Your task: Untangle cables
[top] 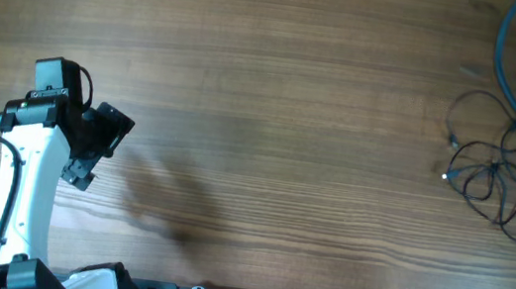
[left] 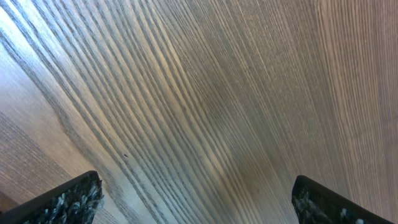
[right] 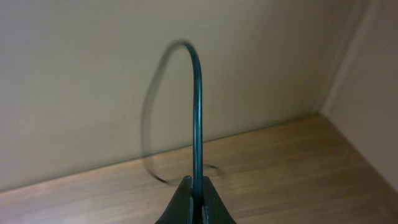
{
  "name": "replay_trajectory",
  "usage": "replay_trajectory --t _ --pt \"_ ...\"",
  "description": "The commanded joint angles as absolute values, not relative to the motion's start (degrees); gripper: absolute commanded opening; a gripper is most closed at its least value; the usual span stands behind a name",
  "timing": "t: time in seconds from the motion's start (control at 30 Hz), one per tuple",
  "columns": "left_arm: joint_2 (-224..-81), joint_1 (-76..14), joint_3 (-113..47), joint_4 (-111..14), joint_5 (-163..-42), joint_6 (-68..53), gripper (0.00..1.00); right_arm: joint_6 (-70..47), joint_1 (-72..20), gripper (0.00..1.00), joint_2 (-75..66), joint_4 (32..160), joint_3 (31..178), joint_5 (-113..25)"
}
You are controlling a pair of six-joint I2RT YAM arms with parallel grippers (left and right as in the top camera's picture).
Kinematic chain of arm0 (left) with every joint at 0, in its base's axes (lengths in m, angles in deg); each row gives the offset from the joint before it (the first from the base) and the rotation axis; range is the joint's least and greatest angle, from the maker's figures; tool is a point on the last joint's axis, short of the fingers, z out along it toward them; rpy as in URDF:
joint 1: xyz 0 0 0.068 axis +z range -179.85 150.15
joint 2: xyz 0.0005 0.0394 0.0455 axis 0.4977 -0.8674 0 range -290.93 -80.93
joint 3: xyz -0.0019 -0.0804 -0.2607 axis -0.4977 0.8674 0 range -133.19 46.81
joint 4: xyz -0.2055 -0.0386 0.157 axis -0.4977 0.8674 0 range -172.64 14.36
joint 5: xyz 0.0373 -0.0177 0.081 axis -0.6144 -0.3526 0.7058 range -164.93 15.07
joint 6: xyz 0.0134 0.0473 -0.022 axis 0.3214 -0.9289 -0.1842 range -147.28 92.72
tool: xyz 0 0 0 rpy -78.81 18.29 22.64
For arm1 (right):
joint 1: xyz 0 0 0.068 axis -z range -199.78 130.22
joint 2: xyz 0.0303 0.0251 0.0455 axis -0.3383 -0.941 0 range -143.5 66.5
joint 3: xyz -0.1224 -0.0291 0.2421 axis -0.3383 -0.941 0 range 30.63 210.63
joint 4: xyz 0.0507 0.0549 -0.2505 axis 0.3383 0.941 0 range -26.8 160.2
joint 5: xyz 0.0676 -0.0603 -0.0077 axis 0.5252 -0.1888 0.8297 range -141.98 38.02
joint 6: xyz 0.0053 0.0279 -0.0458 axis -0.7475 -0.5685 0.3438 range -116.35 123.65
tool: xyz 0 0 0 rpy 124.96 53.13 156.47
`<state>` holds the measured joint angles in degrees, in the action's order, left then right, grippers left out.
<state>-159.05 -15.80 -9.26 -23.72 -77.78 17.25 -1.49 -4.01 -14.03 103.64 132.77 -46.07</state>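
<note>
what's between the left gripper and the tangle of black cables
just bare wooden table; in the overhead view nothing sits on the stretch from the left gripper to the black cables

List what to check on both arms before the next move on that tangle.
1. The left pincer is open: ok. Only bare table shows between its fingers.
2. The left pincer is within reach of the cables: not ok. It sits far left and the tangle is at the right edge.
3. The right pincer is free: not ok. It is shut on a teal cable.
4. The teal cable is clear of the tangle: cannot tell. In the overhead view it runs past the black loops.
5. A silvery plug end is exposed: ok. It lies on the tangle's left side.
</note>
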Motion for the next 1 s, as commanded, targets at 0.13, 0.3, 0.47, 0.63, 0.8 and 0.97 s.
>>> replay_trajectory --t 0.13,0.3,0.47,0.63,0.8,0.97 --pt "-159.5 -15.5 -8.6 -23.6 -77.0 18.0 1.0 -10.7 0.6 0.04 -13.9 97.4 133.1 -55.7" --pt "-159.5 -15.5 -8.6 -23.7 -77.0 18.0 1.0 -15.9 0.8 0.04 -15.3 103.0 132.6 -67.9" --pt "-159.5 -15.5 -8.6 -23.2 -77.0 18.0 1.0 -15.9 2.6 0.04 -18.4 104.6 132.5 -69.6" --pt "-159.5 -15.5 -8.6 -23.0 -77.0 18.0 1.0 -16.0 5.8 0.04 -21.4 109.4 132.5 -69.6" --pt "-159.5 -15.5 -8.6 -23.0 -77.0 18.0 1.0 -16.0 7.6 0.04 -25.7 117.2 132.5 -69.6" --pt "-159.5 -15.5 -8.6 -23.0 -77.0 18.0 1.0 -16.0 7.6 0.04 -30.6 123.6 132.5 -69.6"
